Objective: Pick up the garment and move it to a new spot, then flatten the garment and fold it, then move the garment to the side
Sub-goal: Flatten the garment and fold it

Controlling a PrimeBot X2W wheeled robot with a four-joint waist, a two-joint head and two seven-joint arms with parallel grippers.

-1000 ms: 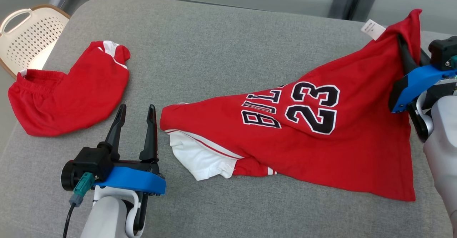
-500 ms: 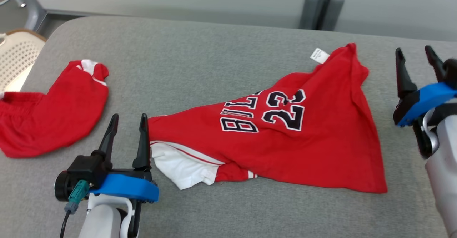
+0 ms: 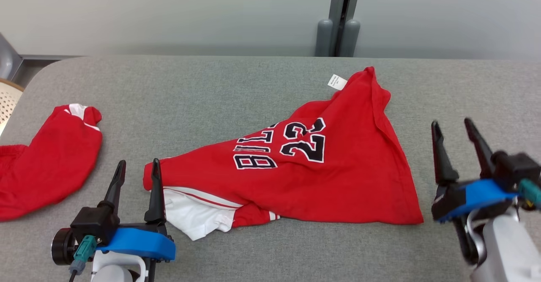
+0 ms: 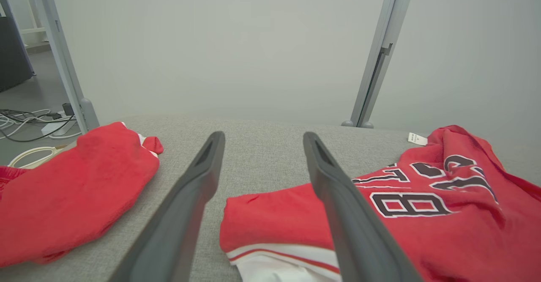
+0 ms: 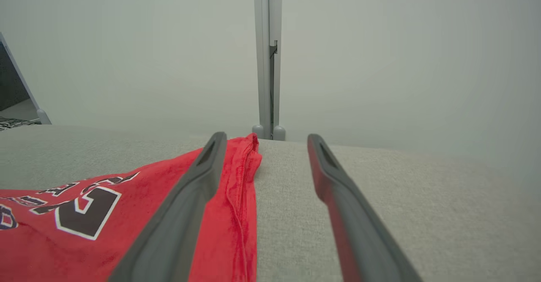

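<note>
The garment, a red jersey with black "23" lettering and white trim, lies rumpled across the middle of the grey table; a white tag sticks out at its far corner. It also shows in the left wrist view and the right wrist view. My left gripper stands open at the jersey's left corner, its right finger at the cloth edge, nothing between the fingers. My right gripper is open beside the jersey's right edge, holding nothing.
A second red garment lies bunched at the table's left side, also in the left wrist view. A perforated cream basket peeks in at the far left edge. A grey post stands behind the table.
My right gripper let go of the jersey's raised corner, which dropped flat, and drew back toward me on the right. The head camera tilted up, shifting the whole picture.
</note>
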